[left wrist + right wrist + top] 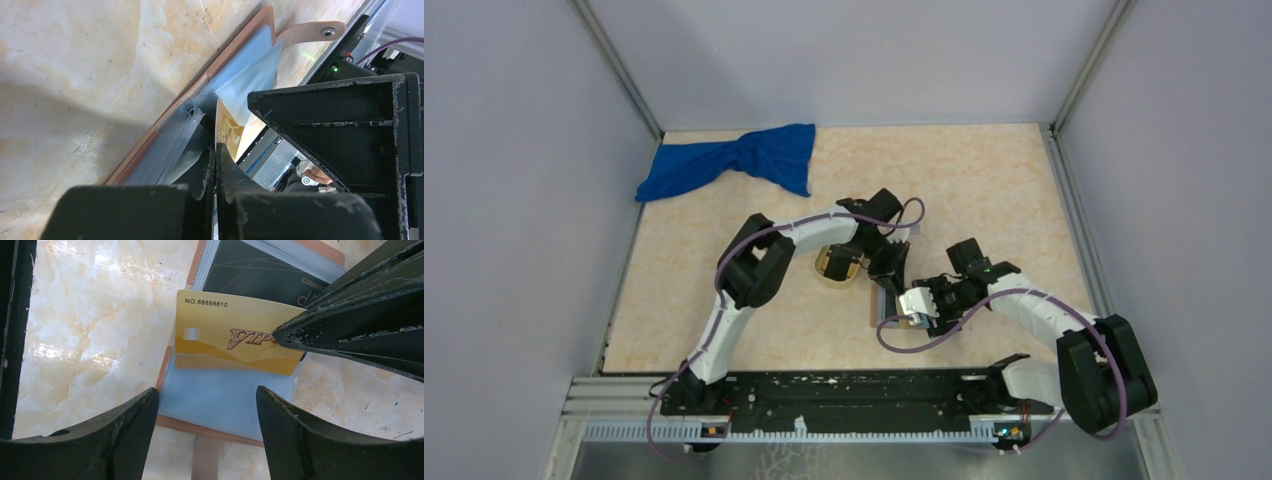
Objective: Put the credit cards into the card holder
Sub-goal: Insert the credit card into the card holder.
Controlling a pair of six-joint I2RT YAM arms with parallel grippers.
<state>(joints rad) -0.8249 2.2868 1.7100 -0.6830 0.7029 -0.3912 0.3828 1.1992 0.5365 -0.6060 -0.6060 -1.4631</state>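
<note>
Between the spread fingers of the right claw lies the open card holder, flat on the marbled table, its blue-grey inside facing up and its brown strap trailing towards 6 o'clock. That claw is released and holds nothing. It hangs just above the holder's lower leaf.

A gold card (printed VIP, with a number along its top edge) lies across the holder's fold, at 12 o'clock from the right claw's gap. Its lower edge reaches the clear sleeve, though I cannot tell whether it has entered it. The left claw comes in from 2 o'clock in the right wrist view and is clenched on the card's right-hand end. In its own wrist view the gold card shows edge-on, running up out of the closed fingers.

A black card sits under clear plastic in the holder's upper leaf, at 12 o'clock from the gold one.

From the top camera, a tan oval tray lies just beside the left claw at 9 o'clock, partly hidden by the arm, and a blue cloth is bunched well apart at 11 o'clock, near the far left corner
</note>
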